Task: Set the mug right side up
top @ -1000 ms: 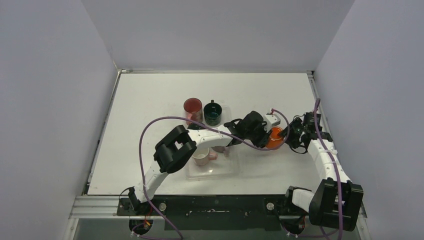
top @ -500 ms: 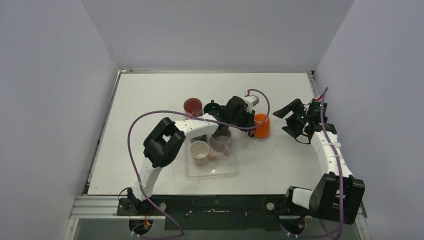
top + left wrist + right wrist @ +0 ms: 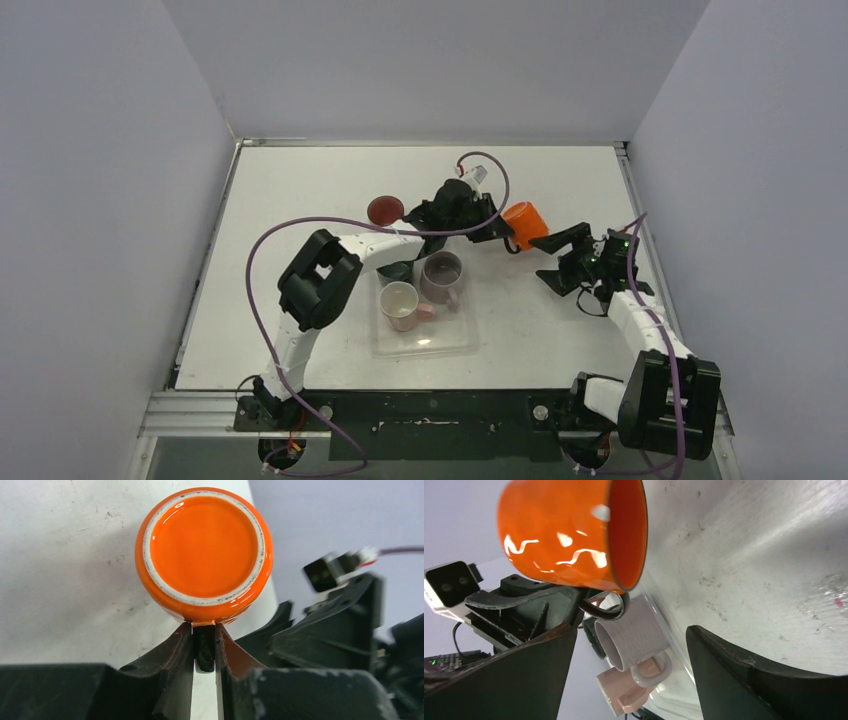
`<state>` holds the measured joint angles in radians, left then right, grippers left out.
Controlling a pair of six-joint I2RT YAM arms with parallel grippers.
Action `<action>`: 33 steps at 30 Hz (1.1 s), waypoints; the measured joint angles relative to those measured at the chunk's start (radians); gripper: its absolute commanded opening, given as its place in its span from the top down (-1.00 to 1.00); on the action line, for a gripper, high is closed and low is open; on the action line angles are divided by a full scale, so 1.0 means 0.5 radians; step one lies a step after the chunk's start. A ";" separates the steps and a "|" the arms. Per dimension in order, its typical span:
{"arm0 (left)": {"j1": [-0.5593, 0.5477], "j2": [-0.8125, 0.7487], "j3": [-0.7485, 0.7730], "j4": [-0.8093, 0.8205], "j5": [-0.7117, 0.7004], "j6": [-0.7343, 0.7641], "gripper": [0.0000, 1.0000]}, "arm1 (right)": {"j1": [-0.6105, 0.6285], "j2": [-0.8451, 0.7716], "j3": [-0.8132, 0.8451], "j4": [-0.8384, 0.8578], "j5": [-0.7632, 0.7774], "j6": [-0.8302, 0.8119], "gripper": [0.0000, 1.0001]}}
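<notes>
The orange mug (image 3: 524, 222) hangs tilted on its side above the table. My left gripper (image 3: 494, 226) is shut on the mug's dark handle (image 3: 204, 652). In the left wrist view the mug's glazed base (image 3: 204, 547) faces the camera, just beyond the gripper (image 3: 204, 627). In the right wrist view the mug (image 3: 569, 530) shows its open mouth turned toward the table, with the handle (image 3: 604, 611) below it. My right gripper (image 3: 562, 250) is open and empty, just right of the mug, with its jaws spread wide (image 3: 631, 635).
A clear tray (image 3: 425, 345) holds a mauve mug (image 3: 441, 278) and a pink mug (image 3: 400, 304), both also in the right wrist view (image 3: 634, 635) (image 3: 624, 692). A dark red mug (image 3: 385, 210) stands in the back left part of the tray. A dark green mug (image 3: 400, 269) is partly hidden under the left arm.
My left gripper has carried the orange mug back and left, then lifted and tilted it onto its side. My right gripper has swung away and come back near the mug, open.
</notes>
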<state>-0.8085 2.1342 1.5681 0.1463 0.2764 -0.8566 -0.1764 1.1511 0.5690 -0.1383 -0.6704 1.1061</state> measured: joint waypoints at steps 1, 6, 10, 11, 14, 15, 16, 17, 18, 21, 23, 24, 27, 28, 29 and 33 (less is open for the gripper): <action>0.011 0.000 -0.023 0.065 0.008 -0.093 1.00 | 0.008 0.000 -0.045 0.060 -0.011 0.052 -0.65; 0.056 0.000 -0.138 0.315 -0.013 -0.576 1.00 | 0.058 -0.029 -0.217 0.417 -0.057 0.321 -0.65; 0.074 0.000 -0.208 0.455 -0.063 -0.902 1.00 | 0.087 -0.047 -0.296 0.700 -0.067 0.526 -0.61; 0.074 0.000 -0.212 0.475 -0.072 -0.967 1.00 | 0.095 -0.048 -0.306 0.769 -0.066 0.573 -0.57; 0.072 -0.001 -0.214 0.539 -0.089 -1.112 1.00 | 0.097 -0.051 -0.325 0.962 -0.066 0.703 -0.52; 0.072 -0.005 -0.214 0.552 -0.096 -1.150 1.00 | 0.097 -0.050 -0.336 1.029 -0.065 0.745 -0.51; 0.072 -0.011 -0.214 0.552 -0.104 -1.177 1.00 | 0.097 -0.050 -0.349 1.096 -0.065 0.784 -0.50; 0.072 -0.019 -0.214 0.553 -0.107 -1.206 1.00 | 0.097 -0.045 -0.363 1.157 -0.064 0.821 -0.49; 0.072 -0.025 -0.214 0.555 -0.107 -1.231 1.00 | 0.100 -0.032 -0.376 1.225 -0.065 0.857 -0.47; 0.074 -0.034 -0.214 0.586 -0.105 -1.305 1.00 | 0.108 0.040 -0.379 1.355 -0.068 0.918 -0.42; 0.075 -0.034 -0.214 0.617 -0.100 -1.334 1.00 | 0.110 0.092 -0.375 1.398 -0.077 0.932 -0.42; 0.076 -0.034 -0.214 0.626 -0.092 -1.343 1.00 | 0.112 0.114 -0.365 1.398 -0.087 0.929 -0.41; 0.076 -0.034 -0.214 0.641 -0.064 -1.363 1.00 | 0.121 0.185 -0.318 1.408 -0.113 0.919 -0.37; 0.076 -0.034 -0.214 0.645 -0.058 -1.370 1.00 | 0.121 0.204 -0.306 1.416 -0.123 0.917 -0.37; 0.076 -0.037 -0.214 0.649 -0.051 -1.374 1.00 | 0.124 0.215 -0.294 1.421 -0.130 0.916 -0.36; 0.076 -0.053 -0.237 0.708 -0.015 -1.410 1.00 | 0.134 0.250 -0.244 1.436 -0.155 0.893 -0.32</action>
<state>-0.7708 2.1078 1.4498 0.5003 0.2687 -1.5616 -0.1097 1.2762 0.4469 0.5797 -0.7479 1.5524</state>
